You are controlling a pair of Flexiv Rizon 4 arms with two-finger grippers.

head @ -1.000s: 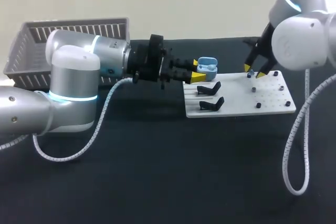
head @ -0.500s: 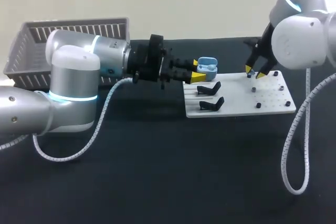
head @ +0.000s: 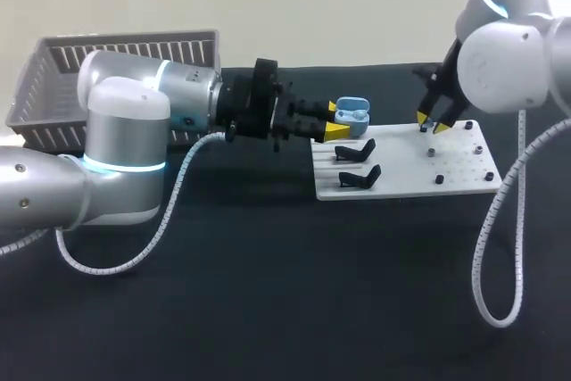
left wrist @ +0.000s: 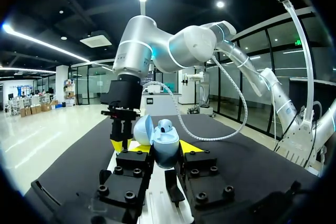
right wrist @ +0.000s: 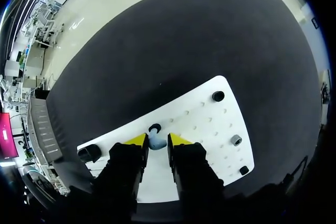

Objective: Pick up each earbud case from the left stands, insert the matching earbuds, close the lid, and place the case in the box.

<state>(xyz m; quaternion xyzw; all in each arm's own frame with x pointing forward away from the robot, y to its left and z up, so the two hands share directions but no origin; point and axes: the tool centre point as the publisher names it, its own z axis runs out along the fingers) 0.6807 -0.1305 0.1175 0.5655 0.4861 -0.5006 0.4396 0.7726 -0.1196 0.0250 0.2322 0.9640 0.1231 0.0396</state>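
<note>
Case (head: 352,116) in left claw (head: 332,124), earbud (right wrist: 157,142) between right claw (right wrist: 157,139)

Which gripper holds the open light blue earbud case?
The left gripper, shut on the open light blue earbud case; the right gripper stands over the white board.

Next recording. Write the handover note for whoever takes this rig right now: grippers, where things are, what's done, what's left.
Left gripper: shut on the open blue case, held over the black stands.
Right gripper: shut on a pale blue earbud near the white board's far edge.
Done: case off its stand, lid open.
Left: earbud into case, close lid, case into the grey basket at the table's far left.
</note>
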